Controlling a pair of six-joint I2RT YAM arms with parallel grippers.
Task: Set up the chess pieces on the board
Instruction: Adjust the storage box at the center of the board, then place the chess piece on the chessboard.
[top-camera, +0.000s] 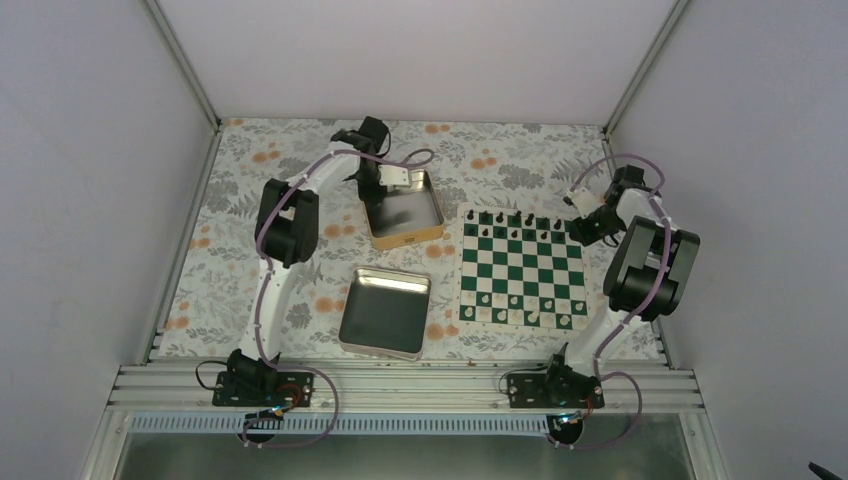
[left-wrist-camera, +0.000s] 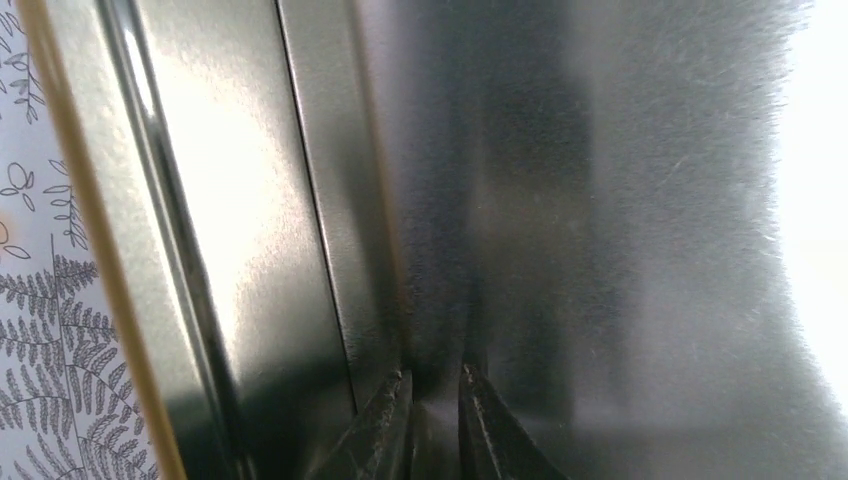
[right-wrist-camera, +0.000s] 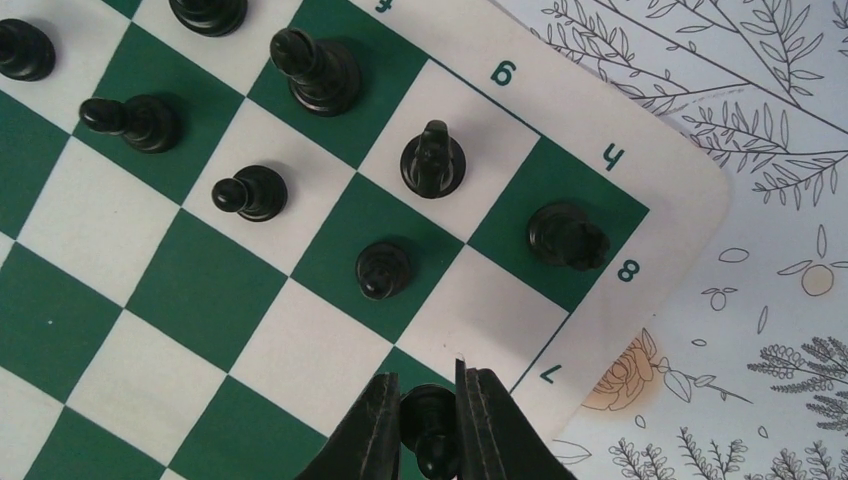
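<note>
A black piece (right-wrist-camera: 430, 410) is pinched by the right end effector (right-wrist-camera: 425, 385) over an edge square of the board (right-wrist-camera: 600, 330), to be lowered upright and centred; the left end effector (left-wrist-camera: 432, 385) is pressed together in a tin (left-wrist-camera: 650, 250)

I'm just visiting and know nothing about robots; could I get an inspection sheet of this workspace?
Surface: table, floral cloth.
Job's things: chessboard at right; black chess pieces on far rows, white pieces on near rows.
Clutter: two open tins left of it, gold-rimmed tin farther, silver tin nearer.
Claws: left claw shut inside the gold-rimmed tin; right claw shut on a black chess piece over the board's far right corner.
Cables: purple cables along both arms.
Surroundings: white walls, metal rail at near edge.
</note>
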